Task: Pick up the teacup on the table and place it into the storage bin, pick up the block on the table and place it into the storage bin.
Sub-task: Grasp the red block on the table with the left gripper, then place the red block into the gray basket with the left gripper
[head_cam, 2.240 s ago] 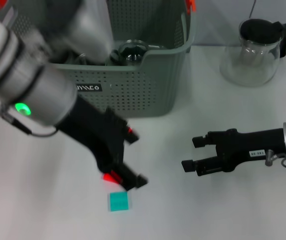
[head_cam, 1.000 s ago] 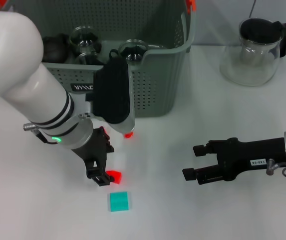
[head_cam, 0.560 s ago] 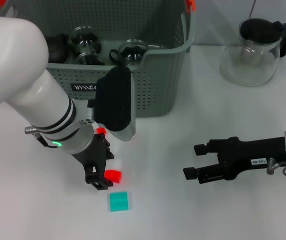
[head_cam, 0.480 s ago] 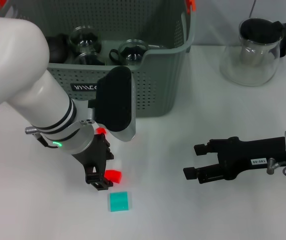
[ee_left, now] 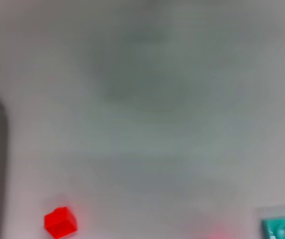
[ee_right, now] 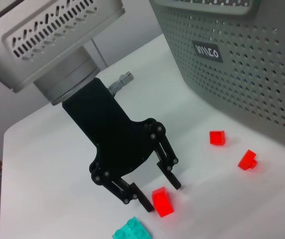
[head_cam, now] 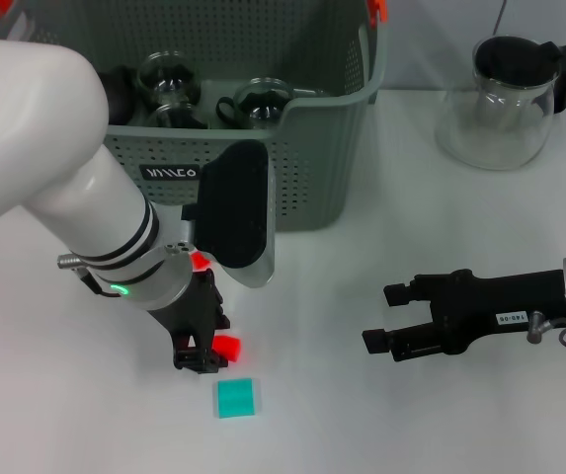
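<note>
My left gripper [head_cam: 202, 359] points down at the table, open, just left of a small red block [head_cam: 227, 347]. In the right wrist view its black fingers [ee_right: 174, 174] stand apart on either side of that red block [ee_right: 162, 201], not closed on it. A teal block [head_cam: 235, 397] lies just in front of it. The grey-green storage bin [head_cam: 292, 178] stands behind and holds glass teacups [head_cam: 261, 100]. No teacup shows on the table. My right gripper [head_cam: 379, 317] is open and empty, low over the table at the right.
Two more red blocks [ee_right: 217, 138] [ee_right: 247, 160] lie near the bin's front wall [ee_right: 241, 59]. A clear glass pitcher [head_cam: 505, 99] with a black lid stands at the back right. The left wrist view shows one of those two red blocks [ee_left: 60, 221] and the teal block [ee_left: 283, 229].
My left arm swung down from beside the bin and its gripper now points straight down, a little closer to the red block. The blocks and the right arm have not moved.
</note>
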Controlling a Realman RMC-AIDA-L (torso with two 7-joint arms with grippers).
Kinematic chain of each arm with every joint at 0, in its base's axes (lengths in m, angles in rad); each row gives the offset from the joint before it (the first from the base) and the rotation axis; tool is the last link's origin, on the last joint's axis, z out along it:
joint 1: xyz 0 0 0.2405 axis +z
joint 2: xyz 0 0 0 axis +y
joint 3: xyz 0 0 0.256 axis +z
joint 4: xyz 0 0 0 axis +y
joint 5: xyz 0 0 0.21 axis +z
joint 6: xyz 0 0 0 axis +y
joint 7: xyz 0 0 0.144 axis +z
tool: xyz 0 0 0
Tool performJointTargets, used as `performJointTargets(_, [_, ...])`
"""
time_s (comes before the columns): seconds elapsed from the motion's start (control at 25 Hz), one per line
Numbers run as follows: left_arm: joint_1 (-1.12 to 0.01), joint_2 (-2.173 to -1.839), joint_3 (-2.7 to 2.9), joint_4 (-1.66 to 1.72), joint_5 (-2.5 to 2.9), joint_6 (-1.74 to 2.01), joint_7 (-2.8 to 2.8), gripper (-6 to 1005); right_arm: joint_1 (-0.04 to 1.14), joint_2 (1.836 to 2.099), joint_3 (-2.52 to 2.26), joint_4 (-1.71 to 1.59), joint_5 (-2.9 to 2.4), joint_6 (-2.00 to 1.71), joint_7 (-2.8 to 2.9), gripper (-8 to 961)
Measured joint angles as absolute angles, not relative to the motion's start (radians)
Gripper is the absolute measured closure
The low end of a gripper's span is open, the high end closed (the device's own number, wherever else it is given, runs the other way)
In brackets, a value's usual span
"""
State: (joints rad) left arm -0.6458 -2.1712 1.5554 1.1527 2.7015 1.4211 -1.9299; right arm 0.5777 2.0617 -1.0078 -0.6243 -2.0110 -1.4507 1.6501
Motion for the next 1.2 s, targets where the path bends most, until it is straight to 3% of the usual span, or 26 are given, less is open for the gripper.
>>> performJointTargets(0.08, [-0.647,-2.172,1.561,1.155,2.697,1.424,-1.929,551,0.578,2.062,-1.008,-0.624,-2.011,-1.451,1.650,7])
performJointTargets(0.96, [-0.656,-2.174,1.596,1.148,2.684,1.422,-1.937,662,0.577,2.060,-1.006,-0.624,-2.011,-1.446,1.642,7])
performJointTargets(1.2, [-0.650,-2.173,1.532,1.210,2.637,1.467,-1.943,758,0.577,2.060,-1.003,-0.624,-2.010,-1.446,1.641,6])
